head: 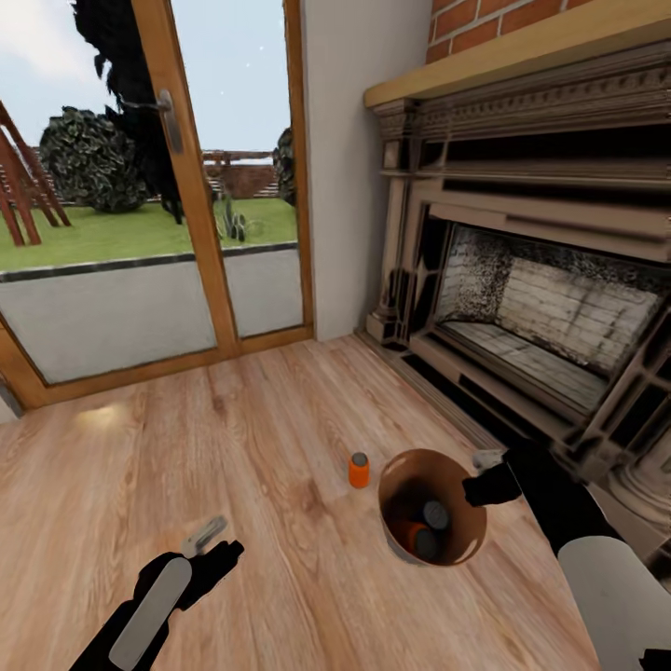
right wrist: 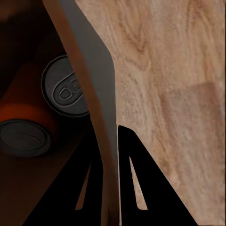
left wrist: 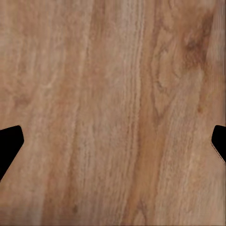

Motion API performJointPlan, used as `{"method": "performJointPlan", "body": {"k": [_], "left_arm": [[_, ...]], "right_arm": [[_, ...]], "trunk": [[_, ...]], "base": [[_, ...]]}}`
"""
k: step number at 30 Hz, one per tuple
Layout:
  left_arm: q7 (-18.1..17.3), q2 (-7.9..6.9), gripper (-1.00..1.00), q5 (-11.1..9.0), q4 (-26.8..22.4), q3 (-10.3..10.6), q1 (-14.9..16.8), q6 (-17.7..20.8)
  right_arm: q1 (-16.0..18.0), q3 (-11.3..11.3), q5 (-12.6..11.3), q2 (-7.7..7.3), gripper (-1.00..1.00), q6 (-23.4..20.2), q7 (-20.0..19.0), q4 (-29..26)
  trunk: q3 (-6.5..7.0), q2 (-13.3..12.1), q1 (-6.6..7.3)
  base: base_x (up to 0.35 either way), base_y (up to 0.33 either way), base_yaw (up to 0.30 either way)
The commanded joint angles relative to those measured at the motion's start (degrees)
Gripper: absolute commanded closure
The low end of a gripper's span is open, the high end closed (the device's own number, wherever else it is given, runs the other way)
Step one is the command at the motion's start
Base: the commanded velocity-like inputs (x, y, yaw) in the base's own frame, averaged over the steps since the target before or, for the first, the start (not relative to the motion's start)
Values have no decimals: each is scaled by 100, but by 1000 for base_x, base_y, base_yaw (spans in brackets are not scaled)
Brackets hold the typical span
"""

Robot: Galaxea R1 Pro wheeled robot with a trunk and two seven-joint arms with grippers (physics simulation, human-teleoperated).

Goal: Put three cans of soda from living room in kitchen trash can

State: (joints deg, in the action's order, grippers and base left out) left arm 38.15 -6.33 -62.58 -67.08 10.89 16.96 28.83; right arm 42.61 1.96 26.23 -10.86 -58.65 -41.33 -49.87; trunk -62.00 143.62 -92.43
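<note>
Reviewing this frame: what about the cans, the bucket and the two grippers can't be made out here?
- Cans in the trash can: head view shows two cans; their lower parts are sunk in the dark interior.
- Bucket base: hidden by its own wall in the head view.
- Loose can: too small to read any label.
- Left gripper: fingertips cut off by the left wrist view's edges.
- Right gripper: its pads are hidden against the bucket wall.

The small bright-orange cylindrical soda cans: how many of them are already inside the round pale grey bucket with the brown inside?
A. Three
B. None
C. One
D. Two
D. Two grey-topped orange cans lie inside the round pale grey bucket, whose rim the right end effector pinches, while a third orange can stands upright on the wood plank floor beside the bucket, apart from it.
</note>
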Motion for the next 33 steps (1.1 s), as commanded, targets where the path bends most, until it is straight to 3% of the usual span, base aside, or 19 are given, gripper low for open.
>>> {"method": "performJointPlan", "body": {"k": [1, 12, 31, 32, 33], "left_arm": [[-1, 0, -100, 0, 2, 1, 1, 2], [-1, 14, -100, 9, 2, 24, 1, 0], [60, 18, -100, 9, -11, 36, 8, 12], [81, 18, -100, 23, -34, 39, 9, 19], [199, 38, -100, 231, -99, 48, 9, 45]], "right_arm": [[6, 5, -403, -1, 100, -135, -57, -4], [11, 7, -401, -7, 100, -135, -59, -13], [-15, -34, -410, 20, 100, -135, -44, -43], [-17, -36, -409, 21, 100, -135, -43, -45], [-24, -39, -406, 22, 100, -135, -42, -47]], "trunk": [[1, 1, 1], [1, 1, 1], [0, 1, 1], [-2, 1, 1], [-2, 1, 1]], "base": [[263, 253, -280], [284, 202, -279], [319, -173, -44], [311, -200, -222], [311, -200, -256]]}}
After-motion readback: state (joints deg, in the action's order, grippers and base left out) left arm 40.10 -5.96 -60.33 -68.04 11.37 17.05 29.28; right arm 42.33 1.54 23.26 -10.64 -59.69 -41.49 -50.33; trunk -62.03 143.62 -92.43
